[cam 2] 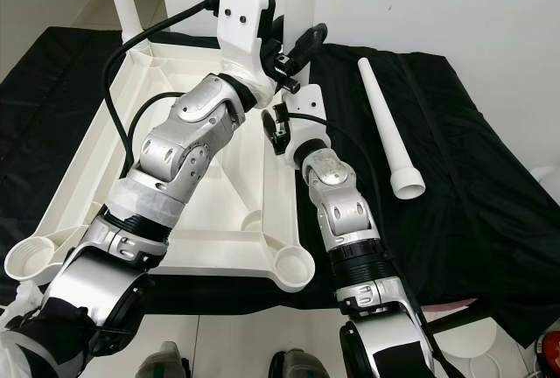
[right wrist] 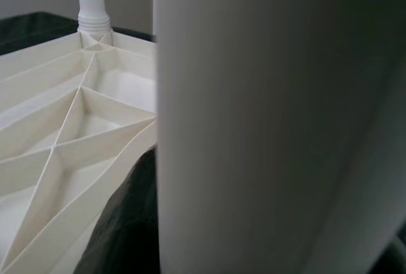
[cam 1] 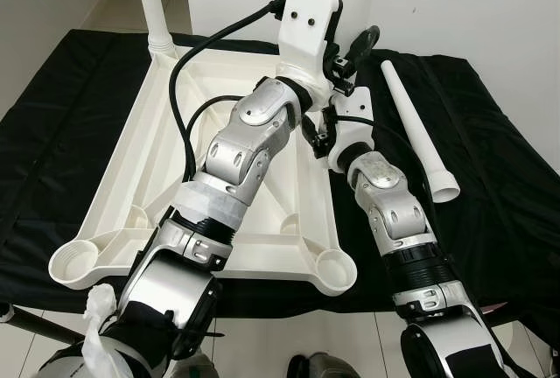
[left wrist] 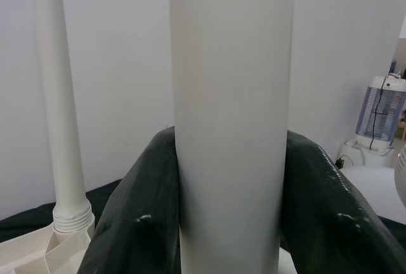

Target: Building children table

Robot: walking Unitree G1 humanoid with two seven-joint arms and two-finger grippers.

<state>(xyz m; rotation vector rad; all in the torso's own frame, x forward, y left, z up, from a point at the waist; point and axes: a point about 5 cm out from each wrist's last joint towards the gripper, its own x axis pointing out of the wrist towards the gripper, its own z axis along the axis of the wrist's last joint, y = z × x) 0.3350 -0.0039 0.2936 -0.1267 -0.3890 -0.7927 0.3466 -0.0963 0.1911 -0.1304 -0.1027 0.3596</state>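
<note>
The white table top point(cam 1: 114, 177) lies upside down on a black cloth, ribs facing up. One white leg point(cam 1: 149, 2) stands upright in its far left corner. A second leg point(left wrist: 231, 109) stands at the far right corner, and both grippers are on a third leg in front of it. My left gripper point(cam 1: 354, 50) is shut on this leg higher up, with a black finger point(left wrist: 127, 223) on each side. My right gripper point(cam 1: 319, 133) is lower, near the leg's base, with the leg pressed between its fingers point(right wrist: 120, 229). A fourth leg point(cam 1: 418, 129) lies loose on the cloth to the right.
Two round corner sockets point(cam 1: 74, 262) point(cam 1: 335, 270) at the table top's near edge stand open. The black cloth point(cam 1: 490, 177) covers the low platform, with pale floor tiles in front. A white appliance point(left wrist: 380, 115) stands by the wall beyond.
</note>
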